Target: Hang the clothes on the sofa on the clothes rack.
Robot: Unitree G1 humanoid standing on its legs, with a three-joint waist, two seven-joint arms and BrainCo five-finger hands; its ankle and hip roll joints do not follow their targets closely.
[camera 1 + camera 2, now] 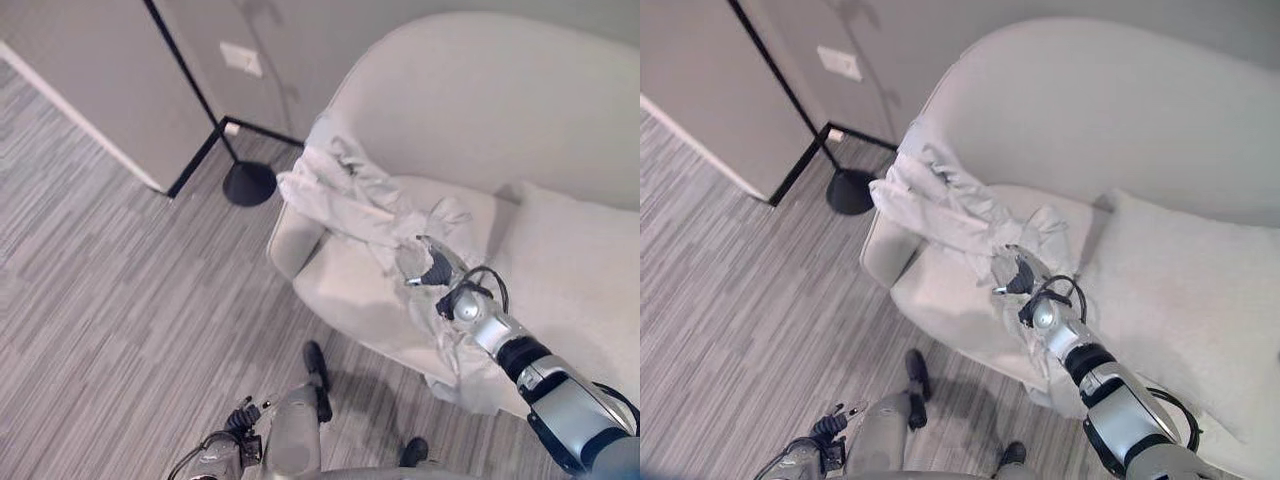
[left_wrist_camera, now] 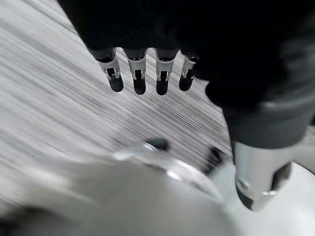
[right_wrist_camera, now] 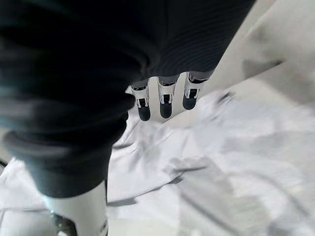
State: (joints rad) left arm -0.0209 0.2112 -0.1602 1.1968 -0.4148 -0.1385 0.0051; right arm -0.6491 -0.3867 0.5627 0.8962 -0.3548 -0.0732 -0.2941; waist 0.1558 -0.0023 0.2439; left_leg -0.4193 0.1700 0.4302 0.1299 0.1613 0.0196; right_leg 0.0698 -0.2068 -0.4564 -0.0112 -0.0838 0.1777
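Left eye view: right hand (image 1: pixel 432 268) sits over the white clothes (image 1: pixel 350 195) heaped on the sofa (image 1: pixel 560 270) arm and seat, w/ the black clothes rack (image 1: pixel 215 125) well apart by the wall; I think a grab could catch just a fold, so the cloth slips off or drags on the floor. Right wrist view: right hand's fingers (image 3: pixel 166 105) hang straight, apart from the thumb, just above the cloth, holding nothing yet. Left wrist view: left hand (image 2: pixel 147 73) hangs low over the floor (image 2: pixel 49 98), fingers straight, holding nothing.

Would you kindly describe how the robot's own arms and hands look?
Both arms are silver-grey with black bands. The right hand and left hand each have a dark ribbed cover, silver fingers with dark tips and a silver thumb; a black cable loops at the right wrist.
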